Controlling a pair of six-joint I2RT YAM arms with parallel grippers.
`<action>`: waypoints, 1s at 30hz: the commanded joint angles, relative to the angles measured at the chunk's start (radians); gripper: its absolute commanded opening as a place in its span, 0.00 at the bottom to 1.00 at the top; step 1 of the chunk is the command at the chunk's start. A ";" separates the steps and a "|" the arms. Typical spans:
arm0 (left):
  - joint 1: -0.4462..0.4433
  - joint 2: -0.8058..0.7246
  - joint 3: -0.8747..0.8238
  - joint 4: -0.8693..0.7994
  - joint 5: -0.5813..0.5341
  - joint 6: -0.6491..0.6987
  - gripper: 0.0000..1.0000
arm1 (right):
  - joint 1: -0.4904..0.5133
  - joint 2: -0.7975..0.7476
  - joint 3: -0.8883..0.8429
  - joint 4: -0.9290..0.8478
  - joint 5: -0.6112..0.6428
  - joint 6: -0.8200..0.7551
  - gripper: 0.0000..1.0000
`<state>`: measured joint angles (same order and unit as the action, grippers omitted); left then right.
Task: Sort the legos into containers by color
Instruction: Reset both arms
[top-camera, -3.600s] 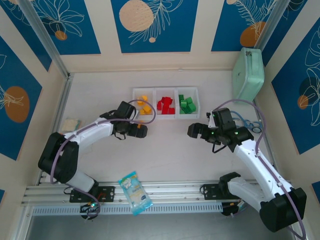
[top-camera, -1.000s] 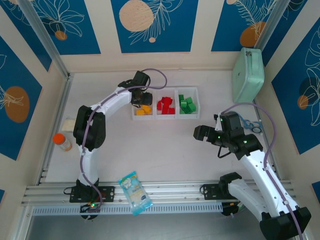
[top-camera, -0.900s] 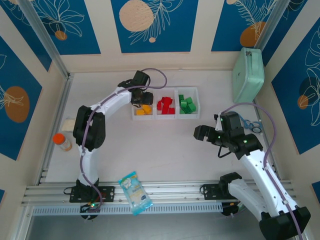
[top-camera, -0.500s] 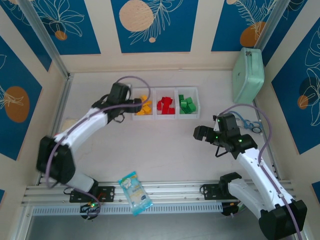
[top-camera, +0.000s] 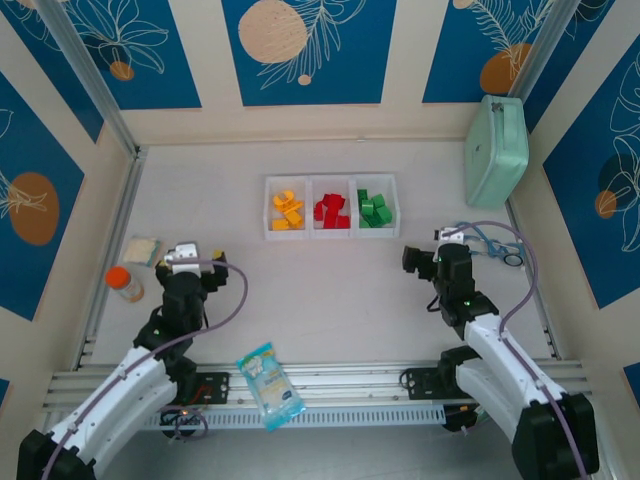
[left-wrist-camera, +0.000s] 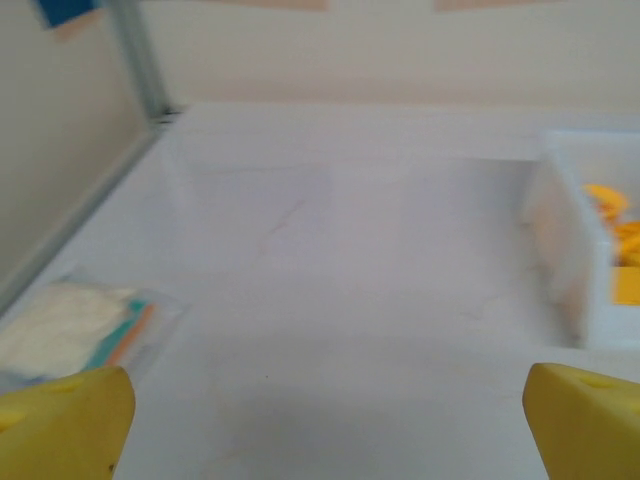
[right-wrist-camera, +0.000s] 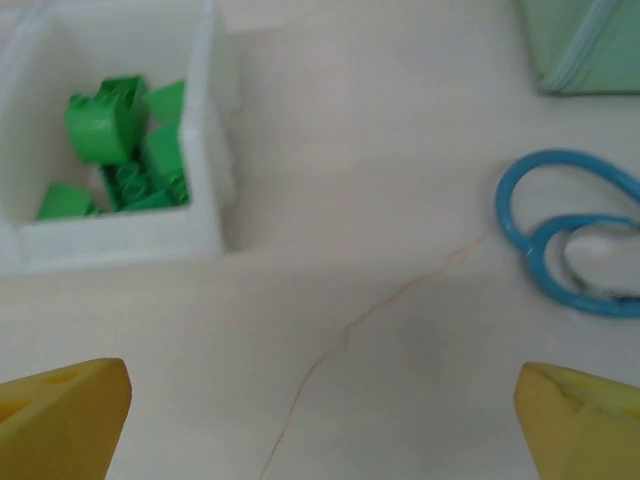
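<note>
Close to me, the left gripper (top-camera: 185, 258) and right gripper (top-camera: 437, 254) hang over the table (top-camera: 330, 295) near their bases, fingers spread wide and holding nothing. Farther out, the tray (top-camera: 330, 179) holds yellow legos (top-camera: 287, 209) on the left, red legos (top-camera: 331, 209) in the centre and green legos (top-camera: 374, 209) on the right. Every brick I see is binned by colour, so I judge the sort finished.

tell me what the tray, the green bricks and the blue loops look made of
Tray: thin white plastic, likely, semi-matte; its walls look slightly see-through.
Green bricks: hard moulded plastic, glossy; soft highlights on crisp edges.
Blue loops: probably smooth plastic, perhaps scissor handles; even colour, rounded section.
</note>
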<state>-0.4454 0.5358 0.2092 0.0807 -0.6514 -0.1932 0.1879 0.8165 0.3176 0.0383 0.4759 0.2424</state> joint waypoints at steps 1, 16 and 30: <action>0.019 -0.024 -0.027 0.157 -0.177 0.057 0.99 | -0.041 0.100 -0.060 0.258 0.075 -0.012 0.99; 0.194 0.670 -0.060 0.892 0.212 0.324 0.99 | -0.040 0.519 0.056 0.651 -0.213 -0.309 0.99; 0.361 1.022 0.161 0.855 0.492 0.218 0.99 | -0.222 0.539 0.042 0.724 -0.538 -0.163 0.99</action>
<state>-0.1059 1.5734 0.3405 0.9943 -0.2420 0.0597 -0.0212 1.3201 0.3523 0.6773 0.0502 0.0212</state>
